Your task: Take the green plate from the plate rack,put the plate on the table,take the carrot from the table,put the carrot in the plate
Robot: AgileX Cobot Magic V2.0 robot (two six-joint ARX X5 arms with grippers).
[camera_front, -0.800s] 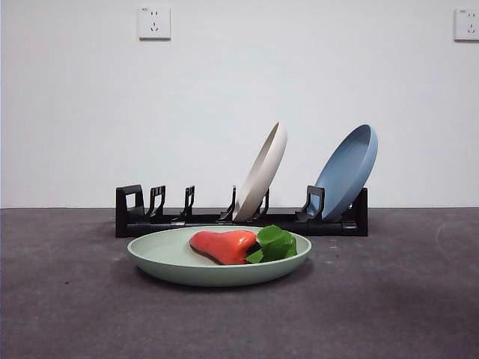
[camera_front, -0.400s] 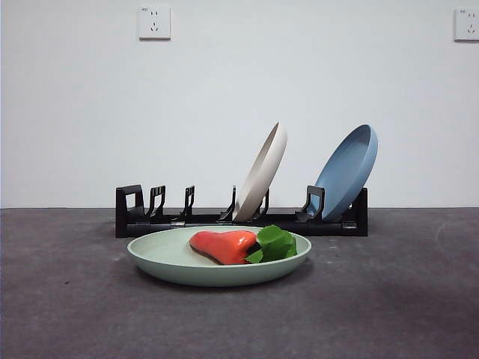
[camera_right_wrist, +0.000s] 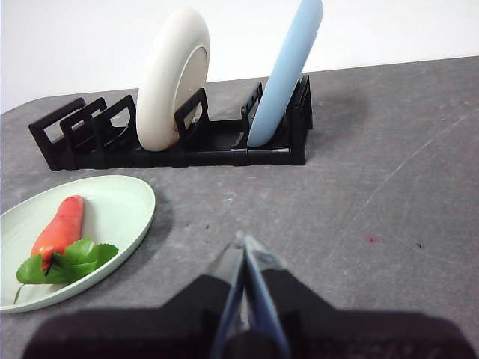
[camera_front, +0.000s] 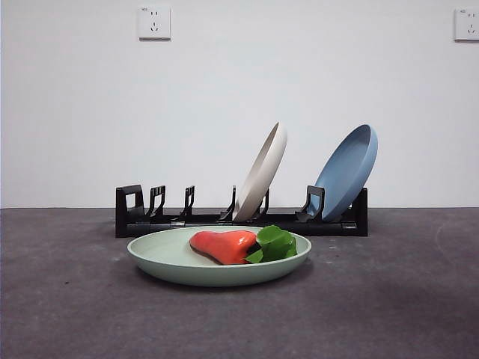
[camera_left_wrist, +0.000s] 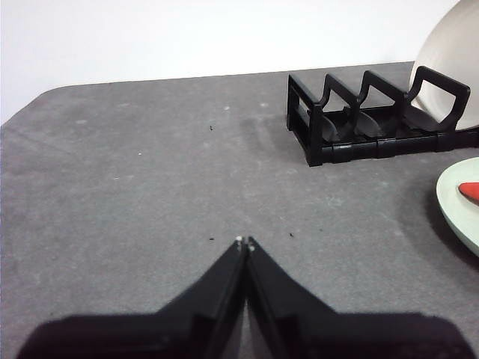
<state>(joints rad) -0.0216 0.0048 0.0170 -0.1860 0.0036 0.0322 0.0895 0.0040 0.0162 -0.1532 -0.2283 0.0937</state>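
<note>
Two grippers hover low over bare table [camera_front: 67, 314] with jaws pressed together, holding nothing: the left gripper [camera_left_wrist: 245, 242] over open surface on the rack's empty-slot side, the right gripper [camera_right_wrist: 243, 243] beside the plate [camera_front: 172, 258]. Nearest in the front view, the plate lies flat with the carrot [camera_front: 223, 245] in it, clear table all around. Behind it stands the rack [camera_front: 150, 217], holding a white plate [camera_front: 263, 170] and a blue plate [camera_front: 348, 168], both tilted. Nothing differs from a second ago.
</note>
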